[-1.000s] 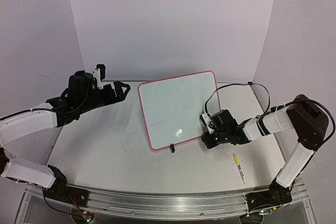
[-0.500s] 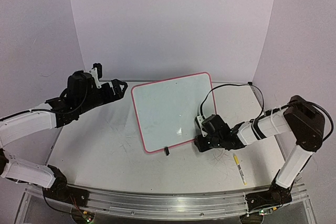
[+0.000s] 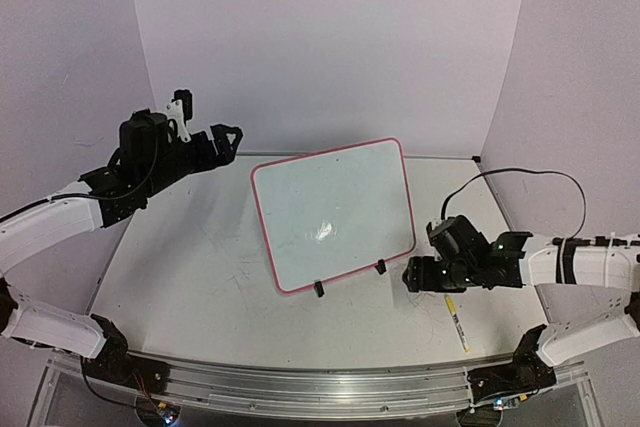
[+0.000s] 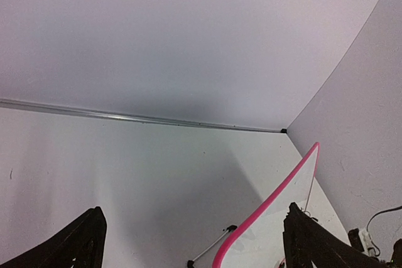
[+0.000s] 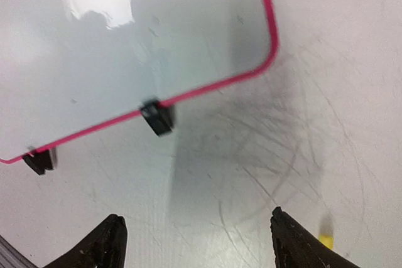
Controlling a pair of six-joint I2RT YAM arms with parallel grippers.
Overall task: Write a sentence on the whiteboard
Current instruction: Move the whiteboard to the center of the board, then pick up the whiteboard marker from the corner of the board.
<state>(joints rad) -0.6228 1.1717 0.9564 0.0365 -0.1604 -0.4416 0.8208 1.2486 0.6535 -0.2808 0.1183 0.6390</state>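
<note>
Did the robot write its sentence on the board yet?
Not yet. The whiteboard stands on its clip feet, but no writing shows on it. The left gripper and right gripper are open and empty. The yellow pen lies by the right one, so grabbing it and all the writing remain.

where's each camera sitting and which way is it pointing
Top external: above and behind, looking down at the table and whiteboard; left arm and right arm show.
Left wrist: on the raised left arm, facing the back corner; left fingers at bottom, whiteboard edge at right.
Right wrist: low, looking down at the whiteboard's lower edge and clip feet; right fingers at bottom.
Shared: all three show the whiteboard.
</note>
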